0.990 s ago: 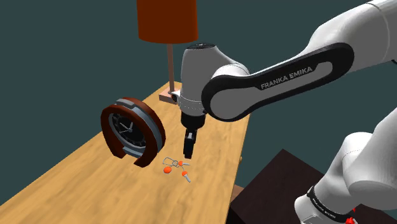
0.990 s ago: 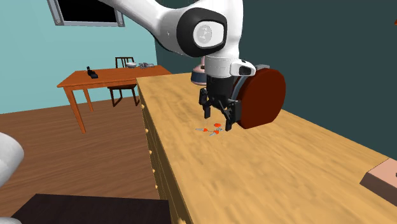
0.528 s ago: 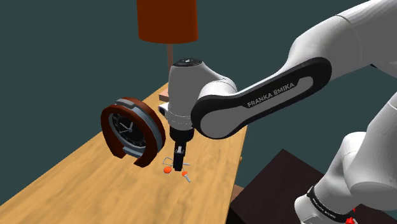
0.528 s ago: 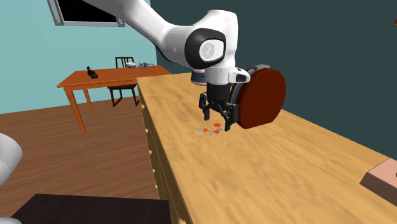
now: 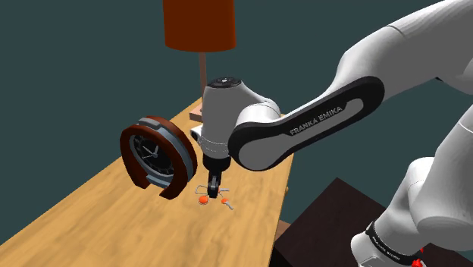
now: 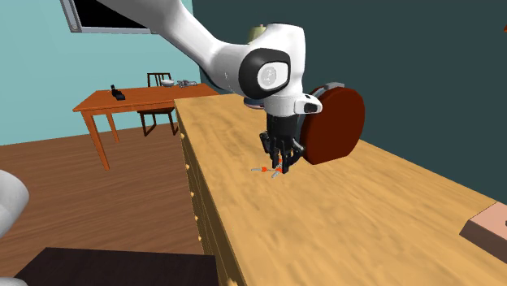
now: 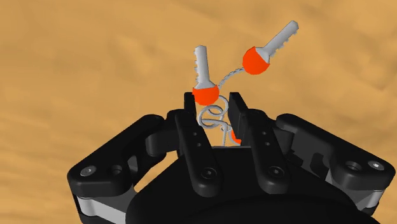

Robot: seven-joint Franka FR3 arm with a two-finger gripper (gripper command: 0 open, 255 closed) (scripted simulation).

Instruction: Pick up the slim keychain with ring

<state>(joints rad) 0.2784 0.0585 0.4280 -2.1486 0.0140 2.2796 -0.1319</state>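
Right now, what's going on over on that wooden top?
A white robot arm is working a keychain with orange-headed keys, beside a round clock. Its black claw is down at the wooden top, closed around the keychain's wire ring. The keys lie on the wood, not yet lifted.

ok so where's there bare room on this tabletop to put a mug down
Bare tabletop: the long stretch from the clock toward the shoulder view's lower left, and the wide strip between the keychain and the pink block in the second exterior view. Crowded: the gap between clock and keychain, where the pincer sits.
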